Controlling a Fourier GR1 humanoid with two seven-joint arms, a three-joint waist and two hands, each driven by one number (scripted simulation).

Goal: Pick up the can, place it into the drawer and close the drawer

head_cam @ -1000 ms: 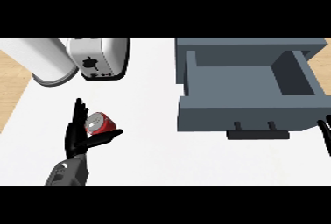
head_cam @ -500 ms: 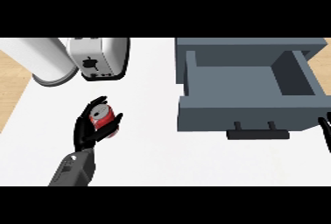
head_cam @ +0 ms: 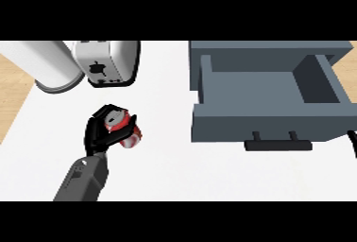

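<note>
— While our left hand (head_cam: 101,132) curls its fingers round the can (head_cam: 123,130), where do we place that can on the counter (head_cam: 167,175)?

— We see it left of centre, red and silver, well apart from the drawer (head_cam: 268,101); whether it rests on the counter or hangs just above it, we cannot tell.

— And the drawer itself?

— We find it pulled out at the right, its grey inside showing; its dark handle (head_cam: 279,143) faces us.

— What of our right hand (head_cam: 352,142)?

— Only a dark sliver shows at the right edge, just past the drawer's front; we cannot tell how its fingers stand.

— Anything behind the can?

— We note a toaster (head_cam: 106,61) at the back; just left of it stands a white cylinder (head_cam: 45,64).
</note>
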